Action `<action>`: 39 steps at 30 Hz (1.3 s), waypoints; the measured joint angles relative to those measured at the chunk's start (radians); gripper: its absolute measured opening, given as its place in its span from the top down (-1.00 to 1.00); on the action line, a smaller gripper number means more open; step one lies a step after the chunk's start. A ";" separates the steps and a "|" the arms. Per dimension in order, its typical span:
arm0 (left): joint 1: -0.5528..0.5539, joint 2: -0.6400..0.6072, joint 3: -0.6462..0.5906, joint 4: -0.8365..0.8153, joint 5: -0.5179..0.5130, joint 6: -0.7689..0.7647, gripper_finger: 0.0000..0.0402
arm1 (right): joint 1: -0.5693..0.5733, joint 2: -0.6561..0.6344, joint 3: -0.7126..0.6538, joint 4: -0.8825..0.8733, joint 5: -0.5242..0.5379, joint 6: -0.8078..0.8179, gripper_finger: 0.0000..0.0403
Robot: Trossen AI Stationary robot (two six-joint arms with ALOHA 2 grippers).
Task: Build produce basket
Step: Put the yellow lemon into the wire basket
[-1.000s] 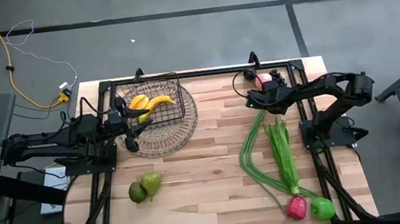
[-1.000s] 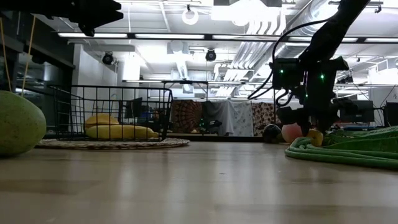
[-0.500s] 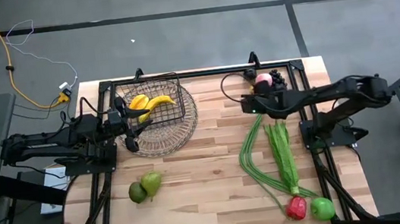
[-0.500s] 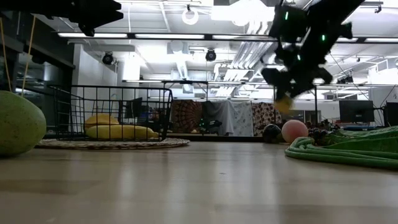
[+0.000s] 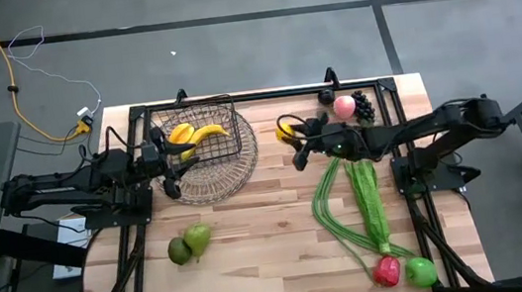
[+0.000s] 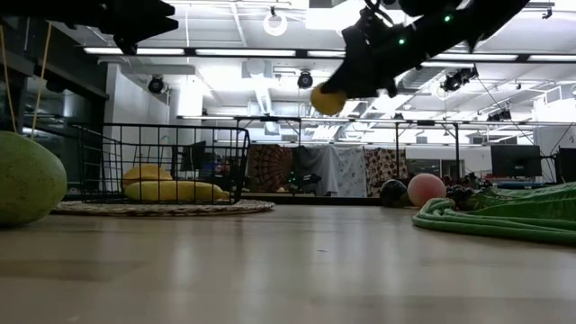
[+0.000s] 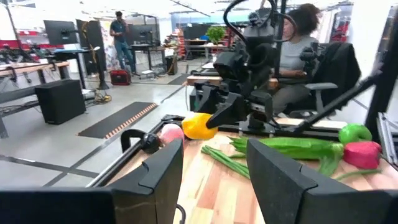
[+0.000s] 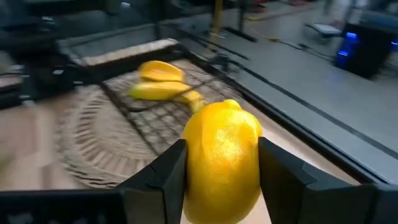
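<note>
The dark wire basket stands on a round woven mat at the far left, with a yellow banana inside it. My right gripper is shut on a yellow lemon, high above the table's middle, to the right of the basket. My left gripper is open and empty at the basket's left side; its fingers show apart in the left wrist view. A pink peach and dark grapes lie at the far right. My right gripper pinches the lemon between its two fingers, one on each of its sides. The fingers come from the table's right, slanting a little downward toward the left. The lemon is lifted clear, high above the table, at the fingers' free ends.
Long green beans and leafy greens lie on the right half of the table. A red pepper and a green apple lie at the near right. A dark green avocado and a green pear lie near left. A seated person shows beyond the table.
My right gripper has risen from the table beside the peach with the lemon in its fingers. It has gone toward the table's left edge and the basket. The lemon is lifted clear and now hangs high over the table's middle.
</note>
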 joint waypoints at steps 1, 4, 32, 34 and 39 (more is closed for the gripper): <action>0.000 0.000 0.000 -0.005 0.015 0.000 0.17 | -0.008 0.019 -0.002 0.047 -0.042 -0.018 0.25; 0.000 0.000 0.000 -0.017 0.067 0.000 0.17 | -0.035 0.069 -0.030 0.232 -0.179 -0.063 0.24; 0.000 -0.254 0.019 -0.195 0.099 -0.045 0.17 | -0.071 0.112 -0.074 0.524 -0.403 -0.085 0.24; 0.000 -0.254 0.019 -0.189 0.099 -0.045 0.17 | -0.070 0.113 -0.057 0.504 -0.389 -0.079 0.24; 0.000 -0.254 0.018 -0.174 0.098 -0.041 0.17 | -0.070 0.169 0.055 0.427 -0.370 -0.092 0.24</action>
